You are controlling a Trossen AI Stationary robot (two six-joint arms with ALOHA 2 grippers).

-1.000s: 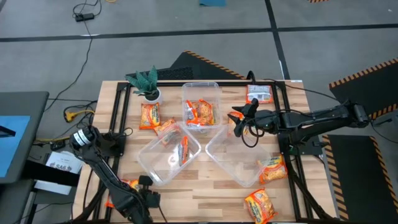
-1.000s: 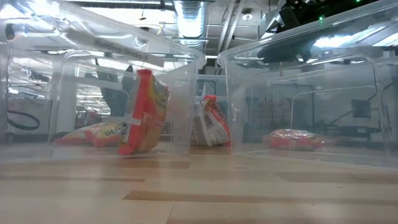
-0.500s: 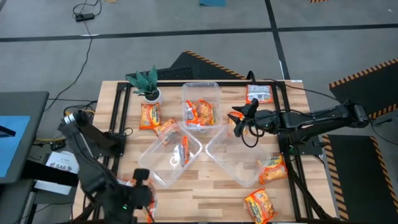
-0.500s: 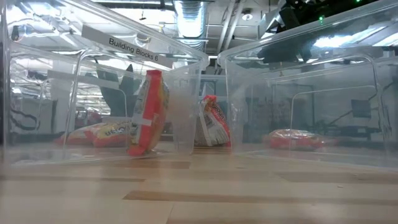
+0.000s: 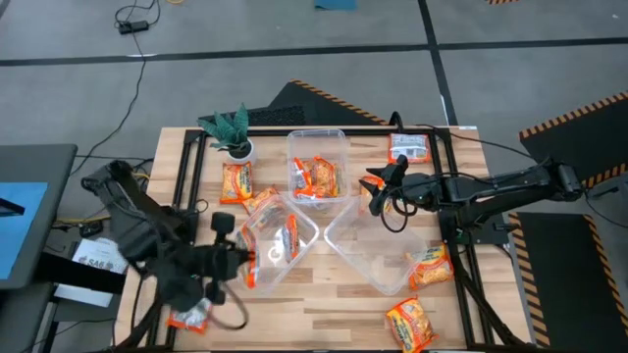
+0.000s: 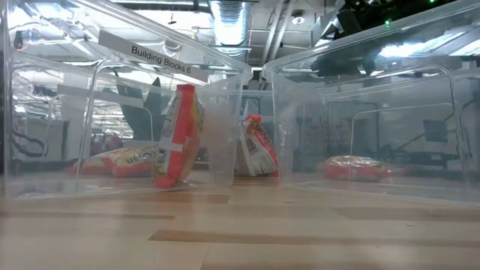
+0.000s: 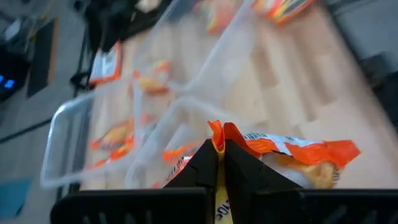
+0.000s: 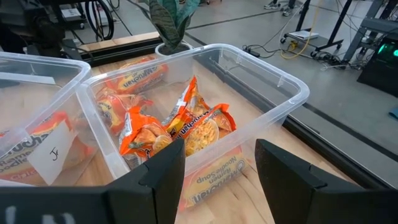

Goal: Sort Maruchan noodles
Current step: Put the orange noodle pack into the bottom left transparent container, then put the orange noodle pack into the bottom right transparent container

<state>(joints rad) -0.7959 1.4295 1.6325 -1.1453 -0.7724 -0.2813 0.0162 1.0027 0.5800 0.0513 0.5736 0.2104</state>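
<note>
Three clear tubs [image 5: 317,167] are set on the wooden desk [image 5: 324,294], one toward the far edge and two mid-desk. A potted plant [image 5: 234,134] stands at the far left corner. Noodle packets [image 5: 410,322] lie loose near the edges.

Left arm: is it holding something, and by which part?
Yes. The left end effector is shut on a noodle packet, pinching its crimped end edge. The right end effector is open and holds nothing.
</note>
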